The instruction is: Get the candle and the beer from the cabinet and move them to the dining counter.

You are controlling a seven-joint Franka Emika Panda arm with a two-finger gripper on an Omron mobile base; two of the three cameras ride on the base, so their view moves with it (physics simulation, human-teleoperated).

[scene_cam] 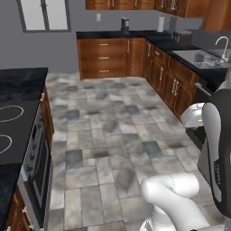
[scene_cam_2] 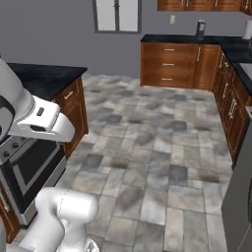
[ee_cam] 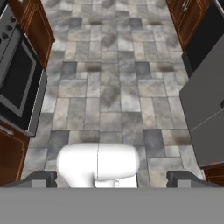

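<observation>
A wide floor of mottled grey stone tiles spreads between the units. On one side stands the large black, grey-veined marble island surface on its wooden base, with white cooktop rings drawn on its top; this is the dining counter, and a steel-fronted oven with a dark glass door sits in its side facing the floor. Across the floor runs an L-shaped row of reddish-brown low base cabinets with small silver handles, topped by a black surface that carries a steel sink with a curved tap. Above that row, along the top edge of the left base view, hang the reddish-brown wooden wall cabinets with panelled doors, all closed as far as I can tell; the candle and the beer cannot be seen from here. A dark-grey-framed window sits in the grey wall. On the far black surface stand a small dark canister and a white roll, well apart from each other.

The white arm is folded up near the island. Its pincer points down at the tiled floor, its two dark fingertips spread fully apart with nothing between them.
</observation>
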